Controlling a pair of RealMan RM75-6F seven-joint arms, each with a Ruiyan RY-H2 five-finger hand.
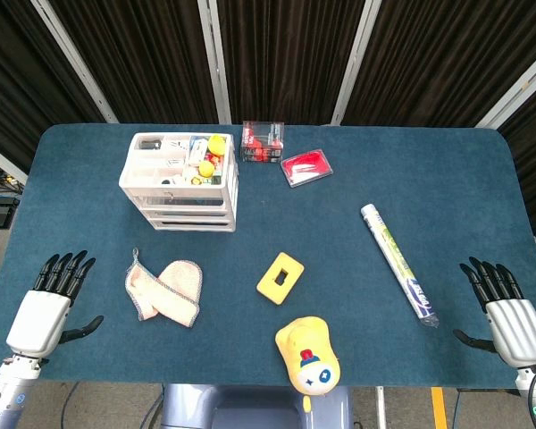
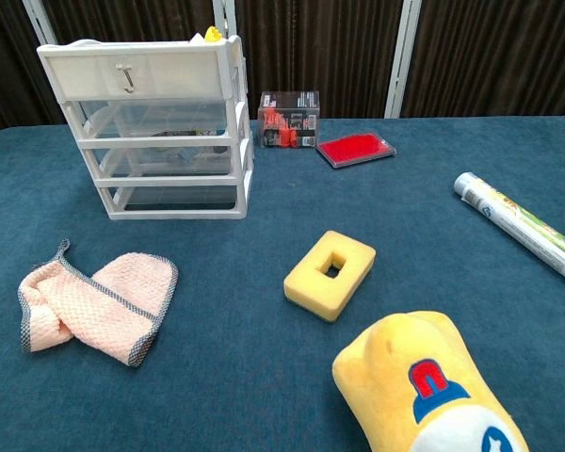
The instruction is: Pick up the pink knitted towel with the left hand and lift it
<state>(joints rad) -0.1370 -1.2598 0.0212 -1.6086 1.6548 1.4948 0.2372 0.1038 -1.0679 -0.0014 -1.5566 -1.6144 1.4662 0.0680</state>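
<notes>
The pink knitted towel (image 1: 165, 290) (image 2: 99, 304), edged in grey, lies crumpled and flat on the blue table in front of the white drawer unit. My left hand (image 1: 49, 304) rests open near the table's front left corner, well left of the towel, fingers spread and holding nothing. My right hand (image 1: 503, 307) is open at the front right corner, far from the towel. Neither hand shows in the chest view.
A white drawer unit (image 1: 180, 183) (image 2: 155, 132) stands behind the towel. A yellow sponge block (image 1: 280, 278) (image 2: 330, 274), a yellow plush toy (image 1: 307, 355) (image 2: 424, 391), a rolled tube (image 1: 399, 262) (image 2: 523, 227), a red flat case (image 1: 305, 167) (image 2: 355, 149) and a clear box (image 1: 263, 141) (image 2: 289, 118) lie further right.
</notes>
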